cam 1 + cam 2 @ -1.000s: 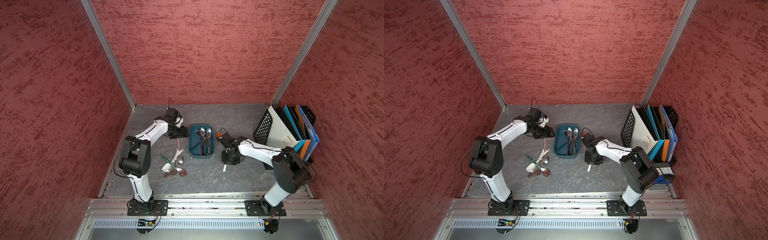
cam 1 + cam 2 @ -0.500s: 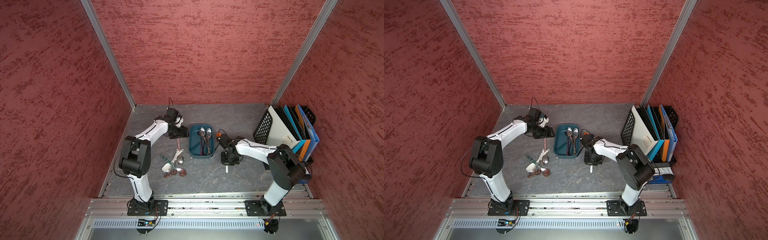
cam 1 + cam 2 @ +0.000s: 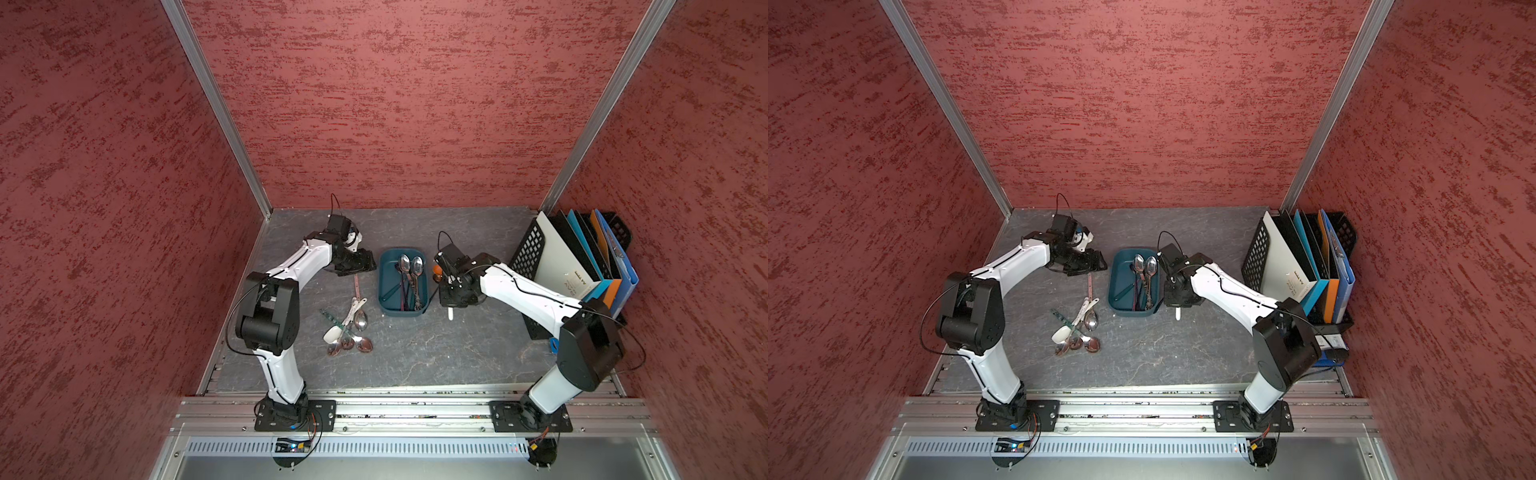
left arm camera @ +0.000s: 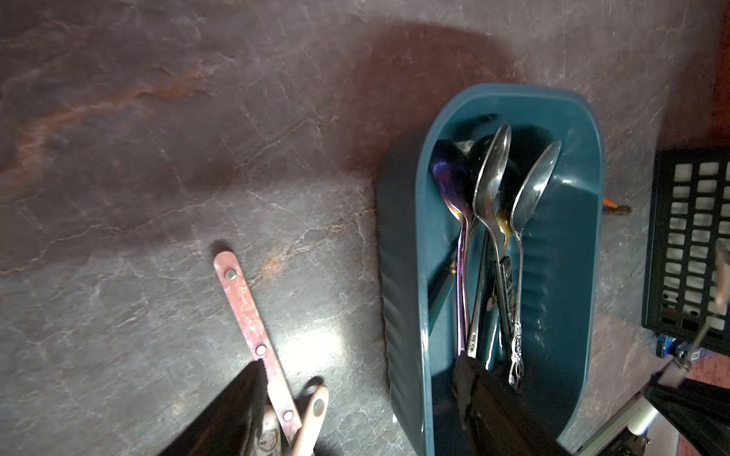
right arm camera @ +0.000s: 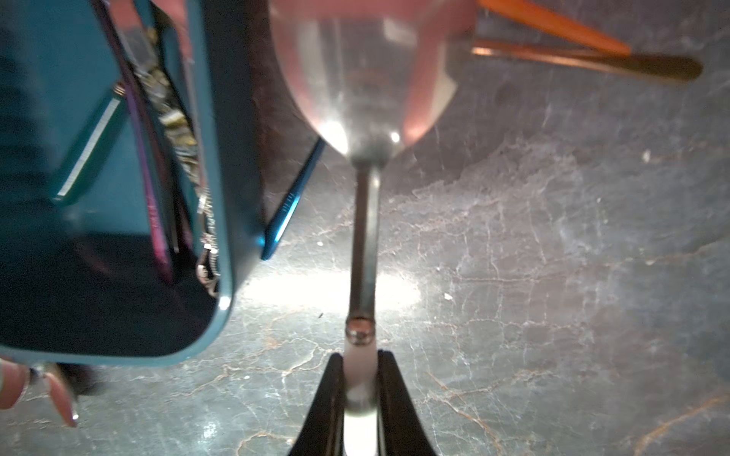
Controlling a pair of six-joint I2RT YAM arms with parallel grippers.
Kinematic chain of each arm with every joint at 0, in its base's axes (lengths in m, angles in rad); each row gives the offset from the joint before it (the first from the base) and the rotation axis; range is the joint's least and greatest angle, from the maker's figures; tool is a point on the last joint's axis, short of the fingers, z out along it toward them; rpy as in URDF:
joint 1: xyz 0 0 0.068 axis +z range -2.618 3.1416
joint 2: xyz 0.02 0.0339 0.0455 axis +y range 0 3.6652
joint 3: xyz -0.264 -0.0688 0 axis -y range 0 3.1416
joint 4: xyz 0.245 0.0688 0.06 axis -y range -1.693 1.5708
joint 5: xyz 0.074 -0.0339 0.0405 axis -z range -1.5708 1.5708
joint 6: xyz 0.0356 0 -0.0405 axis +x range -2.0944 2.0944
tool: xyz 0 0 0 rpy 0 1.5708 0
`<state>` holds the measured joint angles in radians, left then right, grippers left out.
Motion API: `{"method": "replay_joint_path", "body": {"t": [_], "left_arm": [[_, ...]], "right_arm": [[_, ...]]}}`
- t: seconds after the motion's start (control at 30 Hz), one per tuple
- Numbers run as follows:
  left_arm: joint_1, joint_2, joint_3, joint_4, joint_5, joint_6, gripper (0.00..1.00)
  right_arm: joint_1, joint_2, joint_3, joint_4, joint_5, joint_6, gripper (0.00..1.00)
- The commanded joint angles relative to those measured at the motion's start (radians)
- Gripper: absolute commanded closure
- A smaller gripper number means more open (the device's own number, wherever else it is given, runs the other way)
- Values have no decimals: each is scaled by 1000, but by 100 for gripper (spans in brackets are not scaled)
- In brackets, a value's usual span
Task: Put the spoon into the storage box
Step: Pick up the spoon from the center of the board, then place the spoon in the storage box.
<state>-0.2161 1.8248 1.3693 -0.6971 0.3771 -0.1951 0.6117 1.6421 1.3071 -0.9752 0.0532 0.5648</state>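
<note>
right gripper (image 5: 359, 375) — fingers clamped on the white handle of the spoon (image 5: 365, 237); the metal shaft and bowl run out past the fingertips. In both top views the spoon (image 3: 450, 312) (image 3: 1177, 312) sits just beside the storage box (image 3: 388, 276) (image 3: 1122, 276), on the long side facing the right arm, near the middle of the worktop (image 3: 436, 357). Only the white handle end shows there, pointing at the front edge. The spoon is outside the box. Can't tell whether it's clear of the worktop.

left gripper (image 4: 359, 365) — fingers spread wide, gripping nothing, parked just off the box's other long side, toward the back edge.

The box holds several metal spoons (image 4: 490, 177), bowls at its back end. A loose pile of spoons (image 3: 349, 328) lies on the worktop between the box and the left arm, with white, pink-handled and green-patterned ones in it. A blue handle (image 5: 292, 205) lies just beside the box's outer wall on the right-arm side. The black mesh file rack (image 3: 527, 253) with folders stands at the right edge.
</note>
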Motion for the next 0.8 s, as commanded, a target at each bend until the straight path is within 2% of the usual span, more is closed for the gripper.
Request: {"method": "replay_joint_path", "body": {"t": [0.0, 0.13, 0.3, 0.63, 0.77], "left_arm": [[19, -41, -26, 42, 32, -36, 22], [32, -61, -51, 56, 42, -60, 22], [42, -99, -90, 55, 29, -73, 22], [63, -133, -116, 40, 16, -64, 22], [62, -121, -107, 35, 19, -55, 22]], "right_arm": [[2, 54, 123, -23, -4, -55, 99], [4, 195, 306, -42, -96, -90, 99], [11, 339, 441, -38, -175, -105, 98], [39, 491, 486, -36, -248, -92, 97], [39, 518, 478, -48, -216, -89, 96]]}}
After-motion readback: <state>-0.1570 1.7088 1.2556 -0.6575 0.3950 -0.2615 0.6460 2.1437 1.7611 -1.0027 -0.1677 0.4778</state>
